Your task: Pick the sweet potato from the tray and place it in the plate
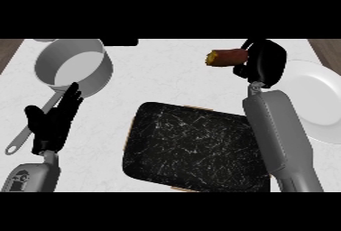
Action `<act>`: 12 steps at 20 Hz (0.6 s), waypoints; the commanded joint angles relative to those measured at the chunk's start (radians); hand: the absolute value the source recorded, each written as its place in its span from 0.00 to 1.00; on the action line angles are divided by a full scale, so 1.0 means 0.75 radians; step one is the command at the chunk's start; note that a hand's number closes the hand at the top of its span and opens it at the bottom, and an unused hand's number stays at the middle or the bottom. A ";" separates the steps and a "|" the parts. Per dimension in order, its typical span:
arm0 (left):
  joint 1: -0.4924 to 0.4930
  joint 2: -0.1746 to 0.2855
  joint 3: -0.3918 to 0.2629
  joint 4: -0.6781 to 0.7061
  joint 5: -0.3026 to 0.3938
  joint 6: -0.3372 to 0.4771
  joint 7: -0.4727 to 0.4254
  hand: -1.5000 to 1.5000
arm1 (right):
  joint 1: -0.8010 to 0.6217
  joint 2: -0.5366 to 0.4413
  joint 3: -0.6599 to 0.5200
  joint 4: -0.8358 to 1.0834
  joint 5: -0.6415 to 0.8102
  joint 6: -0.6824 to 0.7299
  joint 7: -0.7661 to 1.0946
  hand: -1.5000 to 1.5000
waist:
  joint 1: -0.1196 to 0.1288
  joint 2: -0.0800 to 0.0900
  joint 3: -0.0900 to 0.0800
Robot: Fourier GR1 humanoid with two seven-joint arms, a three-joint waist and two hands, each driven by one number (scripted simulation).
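I observe the right hand (265, 59) near the counter's (166, 79) far edge, right of centre, with its fingers curled round one end of the sweet potato (225, 57). The sweet potato lies roughly level and sticks out to the left of the hand, its yellowish cut end pointing toward the counter's left side. It is clear of the tray (193, 149), beyond the tray's far right corner. It is not over the plate (318, 106), which lies just to the right of the hand at the counter's right edge. I cannot tell how high above the counter the sweet potato is.

The tray is dark and scuffed, sits at the near middle of the counter and holds nothing. The right forearm (279, 135) crosses its right edge.

I note a grey saucepan (99, 76) at the far left corner, its long handle (16, 145) running toward the near left edge. The left hand (50, 128) rests at the near left with its fingers straight and pointing up, partly over that handle and holding nothing.
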 commanded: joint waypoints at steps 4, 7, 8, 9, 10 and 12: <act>-0.008 0.010 0.026 0.063 0.003 -0.042 -0.040 0.50 | 0.040 -0.106 -0.163 -0.107 -0.031 -0.112 0.135 1.00 | 0.009 0.002 0.000; -0.005 -0.032 -0.006 0.021 -0.028 -0.007 -0.006 0.50 | 0.080 -0.072 -0.179 -0.127 -0.068 -0.209 0.145 1.00 | 0.017 0.002 0.001; -0.028 0.009 0.031 -0.008 0.007 -0.034 0.044 0.50 | 0.127 -0.138 -0.205 -0.190 -0.101 -0.135 0.129 1.00 | 0.011 -0.001 0.001; -0.021 0.003 0.024 0.045 -0.004 -0.049 0.005 0.50 | 0.133 -0.182 -0.258 -0.102 -0.166 -0.195 0.052 1.00 | 0.015 0.004 0.001; -0.103 -0.015 0.050 0.194 -0.008 -0.050 -0.087 0.50 | 0.137 -0.203 -0.271 -0.097 -0.163 -0.196 0.057 1.00 | 0.005 0.006 0.000; -0.007 0.038 0.060 0.044 0.026 -0.104 -0.037 0.50 | 0.171 -0.262 -0.331 0.006 -0.217 -0.276 -0.019 1.00 | 0.023 0.004 0.001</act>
